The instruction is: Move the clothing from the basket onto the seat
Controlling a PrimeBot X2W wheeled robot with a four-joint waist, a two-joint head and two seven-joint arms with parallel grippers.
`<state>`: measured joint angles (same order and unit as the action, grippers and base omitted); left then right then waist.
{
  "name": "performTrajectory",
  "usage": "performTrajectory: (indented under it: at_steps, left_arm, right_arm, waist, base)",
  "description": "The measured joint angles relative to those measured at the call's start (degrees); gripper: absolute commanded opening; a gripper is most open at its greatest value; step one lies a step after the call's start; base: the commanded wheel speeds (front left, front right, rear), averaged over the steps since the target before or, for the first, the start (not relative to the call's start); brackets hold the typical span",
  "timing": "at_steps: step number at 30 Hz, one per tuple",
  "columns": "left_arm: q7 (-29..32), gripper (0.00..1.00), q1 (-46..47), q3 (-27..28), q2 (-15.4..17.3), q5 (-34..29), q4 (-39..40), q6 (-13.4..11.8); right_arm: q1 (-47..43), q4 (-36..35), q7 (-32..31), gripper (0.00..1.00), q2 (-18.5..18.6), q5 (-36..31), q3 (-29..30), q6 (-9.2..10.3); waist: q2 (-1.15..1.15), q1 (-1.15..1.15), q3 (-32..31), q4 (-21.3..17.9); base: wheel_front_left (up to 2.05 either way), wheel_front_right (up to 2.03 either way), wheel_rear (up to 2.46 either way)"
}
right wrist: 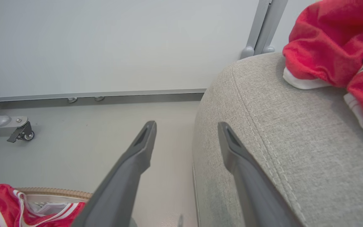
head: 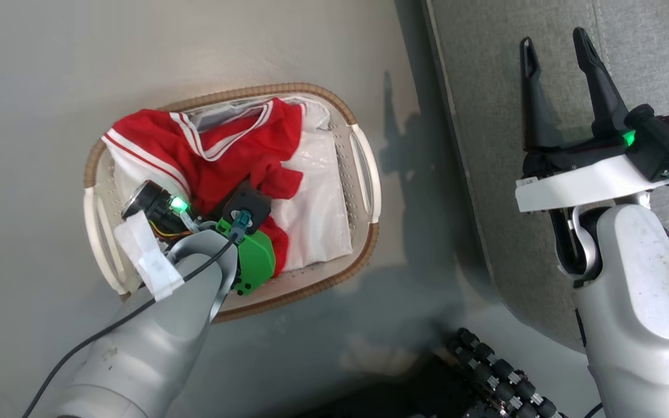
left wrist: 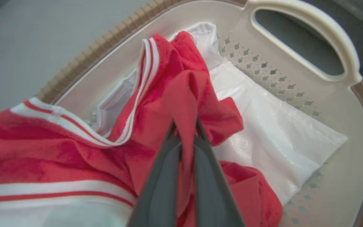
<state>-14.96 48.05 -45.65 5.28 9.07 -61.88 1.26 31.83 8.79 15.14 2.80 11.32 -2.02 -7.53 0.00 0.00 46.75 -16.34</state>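
While a heap of the clothing (head: 224, 157) lies in the basket (head: 369, 174), which stands on the floor (head: 32, 87) at the left of the head view, the left tool (left wrist: 184, 124) is down among it. The left wrist view shows its two fingers pressed together on a raised fold of the red cloth. The white striped trim (left wrist: 146, 72) of the heap runs toward the basket's far wall. On the right side of the basket the white liner (head: 317, 203) lies bare.

Further right comes a narrow strip of floor, then the seat (head: 485, 174), just beside the basket. Over the seat's edge hovers the right tool (head: 554, 46), its jaws spread wide with nothing between them. Further right again, in the right wrist view, another red garment (right wrist: 326, 41) with white edging and some dark lettering rests on the seat cushion.

By my reading the task is partly done. At least one piece is on the seat, and what is in the basket is left to move. The pinch on that heap looks made, but the cloth sags around the fingers and does not hang clear, so the lift seems only just begun. Whether the heap is one garment or several I cannot tell. The carry across to the seat remains, and then a check that only the liner is left in the basket.
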Motion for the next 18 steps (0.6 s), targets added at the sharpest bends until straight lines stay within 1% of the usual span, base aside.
performTrajectory:
  at_steps: [6,11,18]
  left_arm:
    - [-0.1,0.0,-3.4,-0.6,3.3,-1.3,9.8,0.1]
    - [-0.1,0.0,-4.9,-0.4,6.1,-1.8,16.1,0.1]
    - [-0.1,0.0,-5.7,-1.5,8.4,-2.8,21.5,2.0]
  right_arm:
    - [-2.4,1.7,0.0,1.0,0.0,-2.5,0.9,0.0]
    - [-5.0,3.5,0.0,1.0,0.0,-4.3,1.4,0.0]
    - [-9.4,6.8,0.0,1.0,0.0,-6.2,1.1,0.0]
  waist:
    - [0.0,0.0,-4.8,1.7]
    - [0.0,0.0,-9.3,3.1]
    - [0.0,-0.01,-16.9,5.3]
  base:
    - [0.0,0.0,0.0]
    - [0.0,0.0,0.0]
    - [0.0,0.0,0.0]
